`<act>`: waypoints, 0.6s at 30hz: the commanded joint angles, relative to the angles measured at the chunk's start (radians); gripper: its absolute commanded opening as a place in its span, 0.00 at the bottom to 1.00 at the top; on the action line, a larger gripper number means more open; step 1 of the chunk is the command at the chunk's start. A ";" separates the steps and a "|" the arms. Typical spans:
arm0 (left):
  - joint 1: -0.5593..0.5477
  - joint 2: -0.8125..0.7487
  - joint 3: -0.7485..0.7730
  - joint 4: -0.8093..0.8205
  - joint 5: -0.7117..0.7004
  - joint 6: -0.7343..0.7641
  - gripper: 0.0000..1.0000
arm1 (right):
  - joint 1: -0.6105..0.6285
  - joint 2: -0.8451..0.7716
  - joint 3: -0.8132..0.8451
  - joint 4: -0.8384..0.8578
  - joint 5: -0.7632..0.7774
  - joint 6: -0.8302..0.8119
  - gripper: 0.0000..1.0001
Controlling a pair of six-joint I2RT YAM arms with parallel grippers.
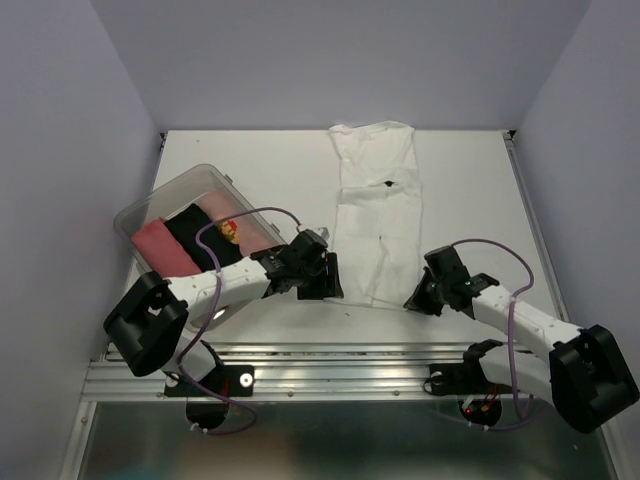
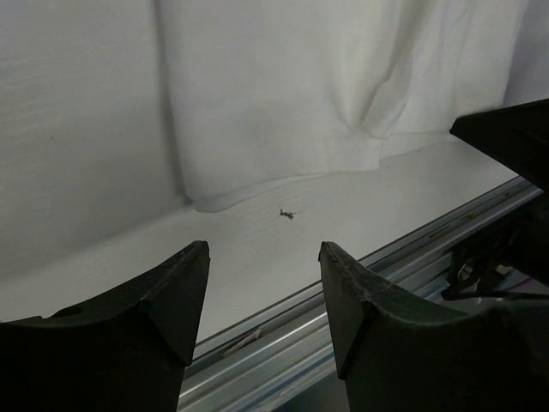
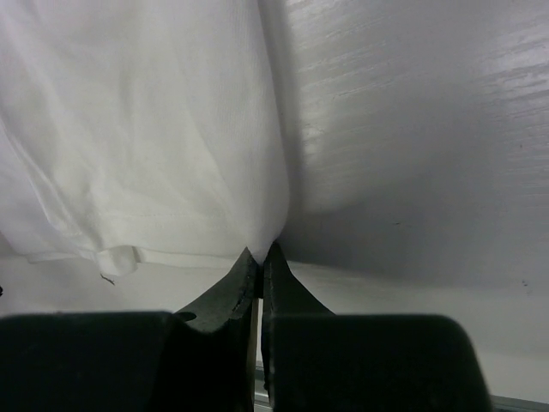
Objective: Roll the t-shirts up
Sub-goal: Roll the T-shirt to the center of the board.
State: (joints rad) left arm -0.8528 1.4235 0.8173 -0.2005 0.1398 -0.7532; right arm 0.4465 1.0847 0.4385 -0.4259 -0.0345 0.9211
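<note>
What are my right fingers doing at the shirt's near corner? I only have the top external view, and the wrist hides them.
Observer: The right fingers are shut on the near right corner of the white t-shirt; the cloth runs into their tips.
Operator: And the left fingers?
Observer: The left fingers are open over bare table, just short of the hem, holding nothing.
Operator: Anything lying in their way?
Observer: Only a tiny dark speck on the table, between them and the hem.
</note>
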 commanded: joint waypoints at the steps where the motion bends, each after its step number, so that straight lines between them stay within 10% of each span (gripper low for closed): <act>1: -0.008 0.000 -0.052 0.070 0.040 -0.087 0.65 | 0.001 -0.034 -0.030 -0.059 0.024 0.009 0.01; 18: -0.008 0.063 -0.061 0.084 -0.129 -0.201 0.55 | 0.001 -0.040 -0.026 -0.063 0.015 -0.001 0.01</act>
State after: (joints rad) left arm -0.8574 1.4563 0.7403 -0.1013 0.0765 -0.9287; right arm 0.4465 1.0592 0.4252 -0.4416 -0.0349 0.9241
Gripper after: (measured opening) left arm 0.552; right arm 0.039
